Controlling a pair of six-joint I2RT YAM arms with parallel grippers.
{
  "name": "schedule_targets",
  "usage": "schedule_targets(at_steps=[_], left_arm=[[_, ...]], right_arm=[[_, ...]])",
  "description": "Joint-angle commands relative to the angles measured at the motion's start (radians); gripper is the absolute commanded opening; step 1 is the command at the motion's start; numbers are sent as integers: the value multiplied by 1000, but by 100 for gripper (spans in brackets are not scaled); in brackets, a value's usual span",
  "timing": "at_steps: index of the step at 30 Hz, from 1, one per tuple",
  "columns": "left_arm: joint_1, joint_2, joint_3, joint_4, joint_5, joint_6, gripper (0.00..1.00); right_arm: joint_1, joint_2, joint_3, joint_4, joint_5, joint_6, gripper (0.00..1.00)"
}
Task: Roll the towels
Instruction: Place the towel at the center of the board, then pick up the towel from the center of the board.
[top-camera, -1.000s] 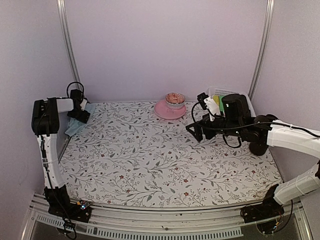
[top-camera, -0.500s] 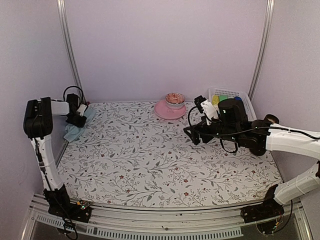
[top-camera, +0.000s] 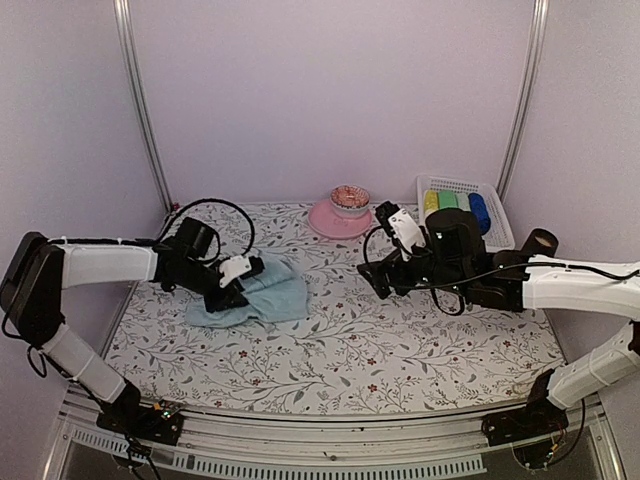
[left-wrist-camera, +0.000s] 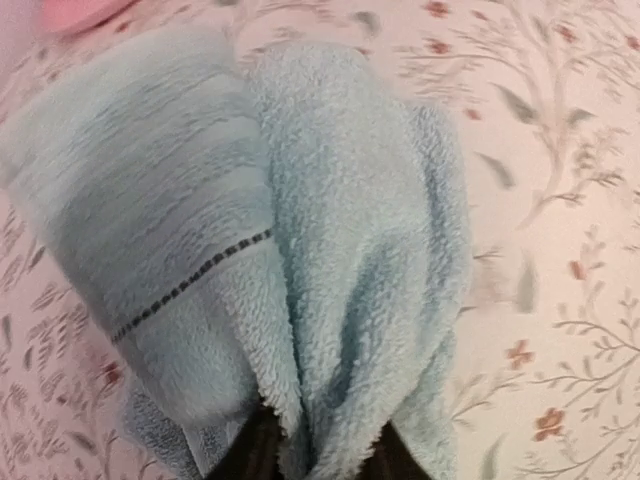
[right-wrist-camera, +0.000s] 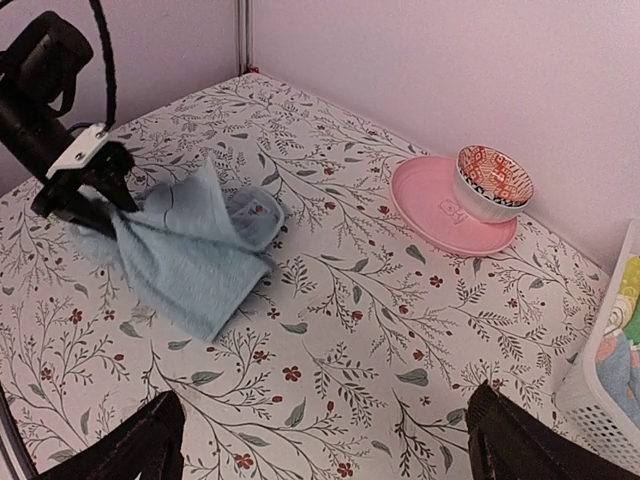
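Pale-blue towel (top-camera: 265, 298) is now drawn out onto the counter (top-camera: 400, 350), near-left of the pink plate (top-camera: 322, 221), pinched by the left tool (top-camera: 228, 289); the right tool (top-camera: 380, 282) is held spread, empty. Flattening is judged next.

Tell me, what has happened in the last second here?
The left fingers, shut on the pale blue towel, dragged it from the left wall toward the middle. The right fingers, open, drifted slightly left. Pink plate, bowl and basket stayed put.
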Motion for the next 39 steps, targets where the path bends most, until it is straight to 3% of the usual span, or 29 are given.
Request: schedule_targets(at_steps=[1,4,5,7,9,13,18,23,33,39], left_arm=[[-160,-35,-79,-70,127,47,62],[-172,-40,-94,-62,118,18,96],[-167,-46,-100,-56,115,17,97],[-151,-64,-108,-49,123,17,97],[-125,-94,-107,-52,149,16,97],[-57,-155,-117,-29,183,13,97],[-52,-194,-167,33,183,29,97],[-80,-173,-167,56,88,47,97],[-12,-234,-226,121,110,-15,97],[5,-246,-240,128,143,-23,97]], right_arm=[[18,66,5,39,49,-37,99],[25,88,1,49,110,-48,99],[25,89,-12,74,128,-45,99],[25,86,-47,122,107,-29,99],[23,90,-63,148,-22,-49,99],[34,192,50,74,-226,-116,99],[129,353,161,4,-110,-250,99],[234,449,184,17,-91,-343,100],[378,653,222,59,269,-493,93],[414,704,241,145,409,-547,74]])
